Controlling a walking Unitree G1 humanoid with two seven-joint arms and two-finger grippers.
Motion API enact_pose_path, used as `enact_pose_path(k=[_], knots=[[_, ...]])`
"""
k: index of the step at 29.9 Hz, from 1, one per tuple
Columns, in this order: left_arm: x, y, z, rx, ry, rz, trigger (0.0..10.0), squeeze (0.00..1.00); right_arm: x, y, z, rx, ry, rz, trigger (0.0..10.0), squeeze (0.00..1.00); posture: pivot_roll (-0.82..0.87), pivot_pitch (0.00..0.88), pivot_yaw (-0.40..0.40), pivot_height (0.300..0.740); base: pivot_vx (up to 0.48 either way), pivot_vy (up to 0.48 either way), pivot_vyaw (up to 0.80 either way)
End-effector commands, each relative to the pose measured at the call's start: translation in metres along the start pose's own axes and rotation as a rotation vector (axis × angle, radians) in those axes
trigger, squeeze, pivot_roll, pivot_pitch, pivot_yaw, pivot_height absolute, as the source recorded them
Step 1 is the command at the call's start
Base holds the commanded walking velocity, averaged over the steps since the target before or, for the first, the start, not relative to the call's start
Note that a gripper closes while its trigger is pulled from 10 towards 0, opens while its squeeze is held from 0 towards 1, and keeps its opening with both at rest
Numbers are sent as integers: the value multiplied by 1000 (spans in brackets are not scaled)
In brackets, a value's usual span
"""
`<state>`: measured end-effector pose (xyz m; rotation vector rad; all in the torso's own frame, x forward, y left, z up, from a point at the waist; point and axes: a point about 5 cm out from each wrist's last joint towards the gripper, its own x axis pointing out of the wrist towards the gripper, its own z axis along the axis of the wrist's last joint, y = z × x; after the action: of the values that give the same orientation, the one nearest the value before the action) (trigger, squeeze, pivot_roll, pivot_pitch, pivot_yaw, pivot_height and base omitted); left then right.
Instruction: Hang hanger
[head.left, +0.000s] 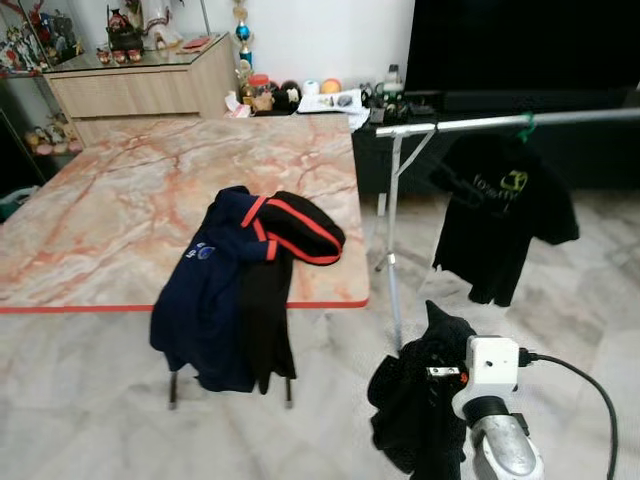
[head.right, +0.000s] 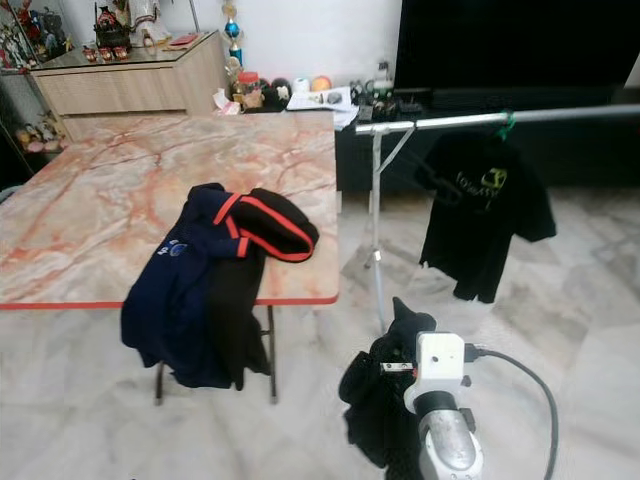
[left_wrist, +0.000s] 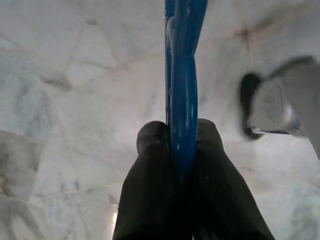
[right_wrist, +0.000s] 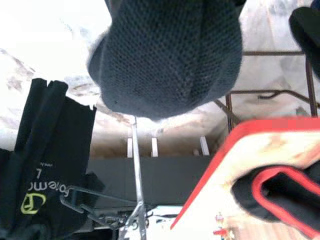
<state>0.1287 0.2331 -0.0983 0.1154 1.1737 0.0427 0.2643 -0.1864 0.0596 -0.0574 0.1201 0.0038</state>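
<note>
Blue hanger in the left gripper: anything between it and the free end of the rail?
Can't tell fully. The left gripper is clamped on the blue hanger over bare floor. The rail has one black T-shirt hanging on it, with its left end bare. The right gripper's dark garment hangs low in front of the rail stand.

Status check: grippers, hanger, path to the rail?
Left gripper shut on blue hanger, over the floor. Right gripper shut on dark garment, low, near rail. Black T-shirt already hung; table beside.

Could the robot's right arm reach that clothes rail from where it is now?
Probably yes: the right gripper, shut on a black garment, sits below the rail, open floor between; the rail's near end looks free.
</note>
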Motion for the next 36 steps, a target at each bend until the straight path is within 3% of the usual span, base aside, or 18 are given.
enact_pose_path(k=[1,7,14,20,27,32,36], knots=[[-1,9,2,1,1,23,10000,0,5,8,15,-1,-68,20,10000,0,-104,0,79,740,0,442,0],[-4,25,2,-8,-7,41,10000,0,10,12,21,-5,-84,24,10000,0,-95,0,72,740,0,441,0],[-5,30,4,-9,-12,46,10000,0,12,13,26,-13,-100,27,10000,0,-98,0,75,740,0,436,0],[-1,14,12,31,-24,32,10000,0,14,12,32,-18,-118,26,10000,0,-98,0,69,740,0,174,0],[3,-16,23,45,-52,-10,10000,0,17,12,41,-19,-148,15,10000,0,-93,4,66,740,0,0,0],[4,-23,24,58,-50,-24,10000,0,18,13,47,-12,-175,5,10000,0,-88,12,66,740,0,0,0],[4,-19,25,80,-52,-26,10000,0,19,12,60,-33,-228,-12,10000,0,-89,17,68,740,156,0,0]])
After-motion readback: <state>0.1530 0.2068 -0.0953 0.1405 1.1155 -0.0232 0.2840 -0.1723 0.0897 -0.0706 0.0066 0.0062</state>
